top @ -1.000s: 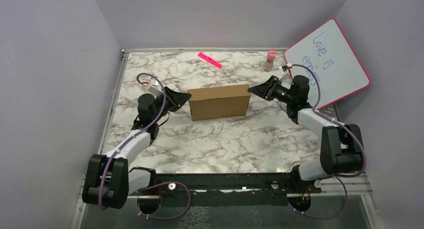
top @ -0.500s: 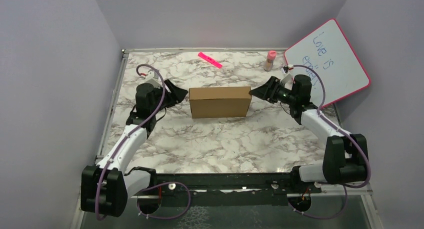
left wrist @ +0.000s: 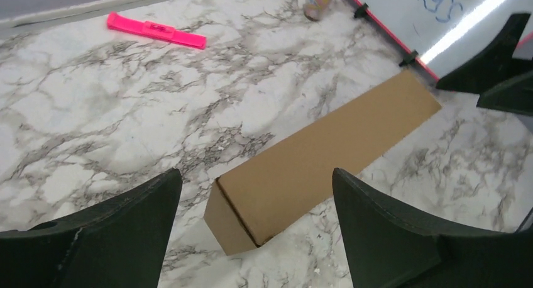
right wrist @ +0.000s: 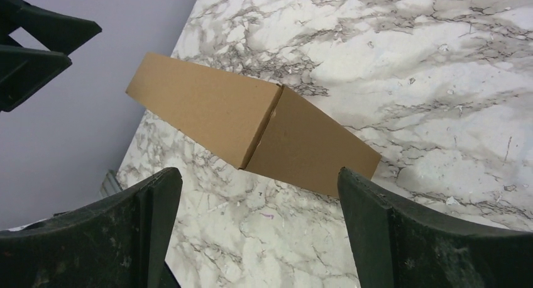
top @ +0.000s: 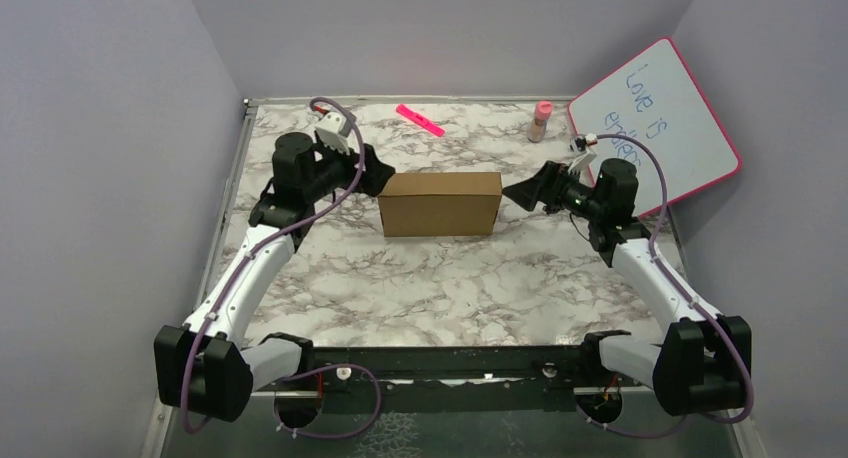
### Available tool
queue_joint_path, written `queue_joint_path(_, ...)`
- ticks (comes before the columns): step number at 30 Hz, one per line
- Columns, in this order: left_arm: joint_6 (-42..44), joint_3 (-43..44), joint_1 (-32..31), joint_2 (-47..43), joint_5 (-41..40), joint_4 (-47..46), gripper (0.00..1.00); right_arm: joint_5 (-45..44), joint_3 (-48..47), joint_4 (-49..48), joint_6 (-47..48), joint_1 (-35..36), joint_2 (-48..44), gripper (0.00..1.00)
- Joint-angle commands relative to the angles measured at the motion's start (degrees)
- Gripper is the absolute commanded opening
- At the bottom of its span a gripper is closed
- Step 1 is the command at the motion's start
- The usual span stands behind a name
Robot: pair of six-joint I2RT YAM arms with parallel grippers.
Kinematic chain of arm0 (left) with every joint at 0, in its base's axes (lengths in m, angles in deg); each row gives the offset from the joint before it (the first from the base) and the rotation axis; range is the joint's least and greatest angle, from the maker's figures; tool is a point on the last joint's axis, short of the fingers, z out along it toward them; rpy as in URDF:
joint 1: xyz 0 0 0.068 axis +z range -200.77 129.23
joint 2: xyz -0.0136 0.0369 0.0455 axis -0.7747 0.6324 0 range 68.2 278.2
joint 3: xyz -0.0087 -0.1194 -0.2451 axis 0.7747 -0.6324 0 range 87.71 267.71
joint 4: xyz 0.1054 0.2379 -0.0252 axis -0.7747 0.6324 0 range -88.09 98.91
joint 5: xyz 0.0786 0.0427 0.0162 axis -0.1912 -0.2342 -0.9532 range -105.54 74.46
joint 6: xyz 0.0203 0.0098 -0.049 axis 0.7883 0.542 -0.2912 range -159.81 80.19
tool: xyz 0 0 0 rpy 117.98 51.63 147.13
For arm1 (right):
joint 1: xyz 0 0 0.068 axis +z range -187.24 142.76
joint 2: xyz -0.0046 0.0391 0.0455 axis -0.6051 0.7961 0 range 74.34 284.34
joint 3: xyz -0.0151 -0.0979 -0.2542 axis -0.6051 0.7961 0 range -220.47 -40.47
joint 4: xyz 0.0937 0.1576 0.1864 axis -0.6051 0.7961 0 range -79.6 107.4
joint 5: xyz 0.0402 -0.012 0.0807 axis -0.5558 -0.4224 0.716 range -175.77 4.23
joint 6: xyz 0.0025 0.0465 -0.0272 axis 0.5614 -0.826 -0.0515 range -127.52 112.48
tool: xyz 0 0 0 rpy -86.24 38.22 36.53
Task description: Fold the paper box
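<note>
- Evidently closed up, the paper box (top: 440,204) sits on the tabletop (top: 450,288), toward its far side.
- Left jaws and right jaws are spread wide and empty, one just off each end.
- Likely light, stiff yet crushable cardboard; grip gently across the short ends.

White marble-patterned table (top: 440,288) with grey veins, shut in by plain lilac walls (top: 450,28) at the back and both sides. Dark metal rail (top: 480,361) along the near edge. Soft, even light, faint shadows.
</note>
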Motion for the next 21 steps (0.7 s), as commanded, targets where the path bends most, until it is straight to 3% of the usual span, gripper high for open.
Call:
queue_joint_path(1, 16.37, 4.70, -6.08, 2.77, 5.04, 4.84, 0.91, -1.30, 1.89, 0.02, 3.80, -0.37, -2.27, 1.00)
queue_joint_path(5, 29.83, 7.78, -11.52, 5.46, 3.08, 8.95, 0.90, -1.12, 2.56, 0.21, 4.50, -0.34, -3.55, 1.00)
queue_joint_path(13, 52.04, 18.53, -13.56, 14.26, 7.80, 23.57, 0.94, -0.58, 1.62, 0.67, 4.71, 0.34, -4.37, 1.00)
queue_joint_path(21, 59.76, 28.59, -14.08, 23.49, 17.22, 34.67, 0.99, -0.85, 1.55, 1.14, 5.12, 0.39, -5.51, 1.00)
